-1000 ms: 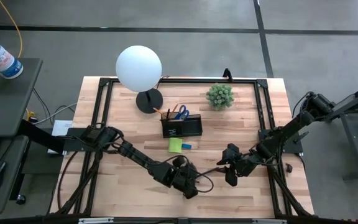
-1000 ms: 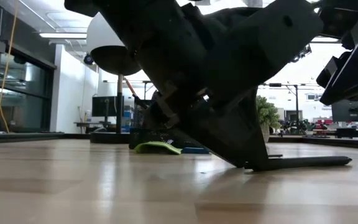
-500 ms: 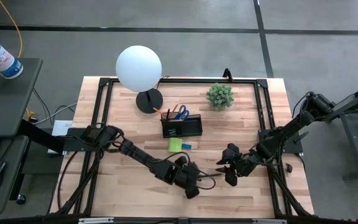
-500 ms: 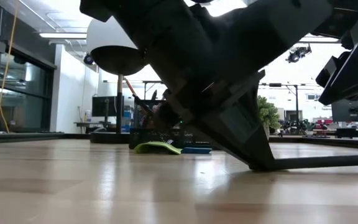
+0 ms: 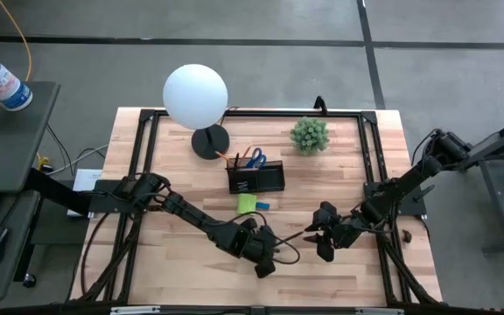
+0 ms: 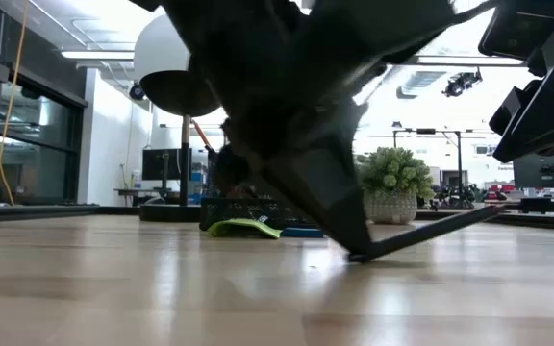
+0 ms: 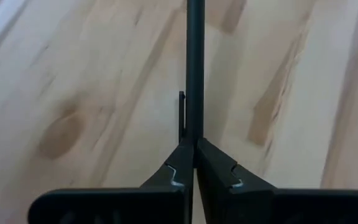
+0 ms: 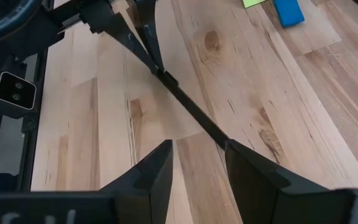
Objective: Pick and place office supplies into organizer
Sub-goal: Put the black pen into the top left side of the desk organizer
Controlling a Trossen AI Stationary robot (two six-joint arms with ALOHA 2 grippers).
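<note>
My left gripper [image 5: 271, 259], near the table's front middle, is shut on a thin dark pen [image 6: 431, 231]. The pen slants up from the fingers toward my right gripper [image 5: 324, 243], which hangs open just above its free end [image 8: 219, 137] and touches nothing. Farther back stands the dark organizer [image 5: 256, 178], with blue-handled scissors [image 5: 255, 157] and an orange pencil upright in it. A lime-green sticky-note pad [image 5: 247, 204] and a small blue block [image 5: 262, 206] lie flat on the wood in front of the organizer. My left gripper pinches the pen at the end that bears its clip [image 7: 194, 135], between the two fingertips [image 7: 213, 158]. The fingers come slanting down from the table's left and meet the pen at a wide angle; it bends off up to the right from their tips. The free end [image 6: 493, 209] is raised off the wood.
A white globe lamp [image 5: 195, 94] on a round black base [image 5: 210, 142] stands at the back left. A small green potted plant [image 5: 309, 134] sits at the back right. Bare wood lies between the grippers and the sticky-note pad.
My left gripper has shut on the pen, which lay flat on the table, then risen a little and tipped. The pen's free end has swung up off the wood, while the gripped end stays low. My right gripper has kept still.
</note>
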